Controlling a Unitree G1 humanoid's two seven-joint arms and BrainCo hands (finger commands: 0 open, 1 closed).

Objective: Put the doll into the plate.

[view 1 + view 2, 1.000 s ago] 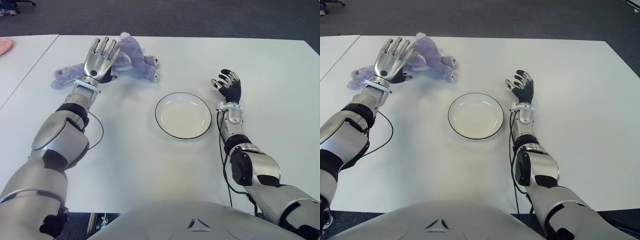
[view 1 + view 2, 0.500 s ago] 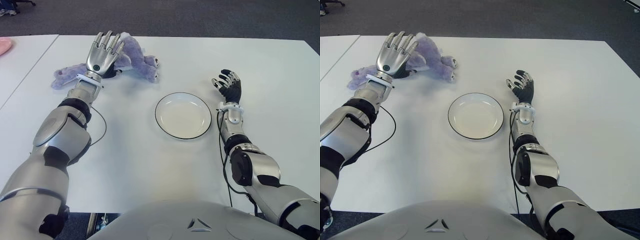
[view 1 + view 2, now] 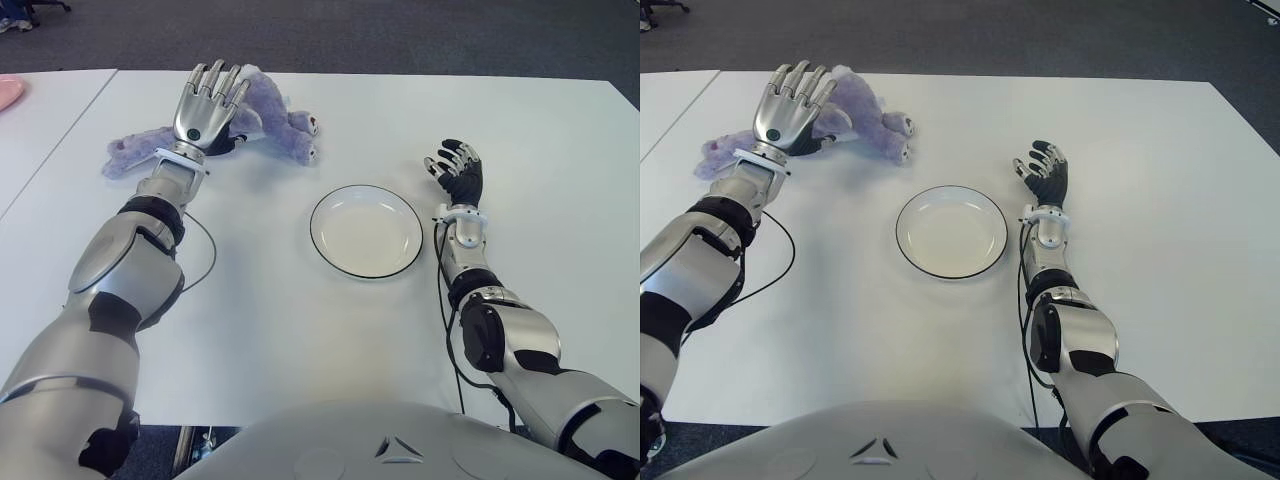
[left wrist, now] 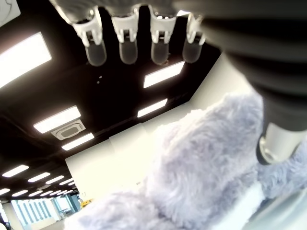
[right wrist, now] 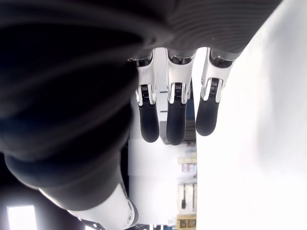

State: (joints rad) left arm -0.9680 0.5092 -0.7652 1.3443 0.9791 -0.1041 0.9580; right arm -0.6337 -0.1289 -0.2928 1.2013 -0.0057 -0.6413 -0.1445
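A purple plush doll lies on its side at the far left of the white table. My left hand hovers over the doll's middle with its fingers spread straight, holding nothing; the left wrist view shows the doll's fur just under the palm. A white plate with a dark rim sits empty at the table's centre, to the right of the doll. My right hand shows to the right of the plate, fingers relaxed and empty.
A pink object shows at the far left edge on a neighbouring table. A black cable loops beside my left forearm. Dark carpet lies beyond the table's far edge.
My left hand has moved farther over the doll, away from me, mostly in the first half second. The doll, plate and right hand have not moved.
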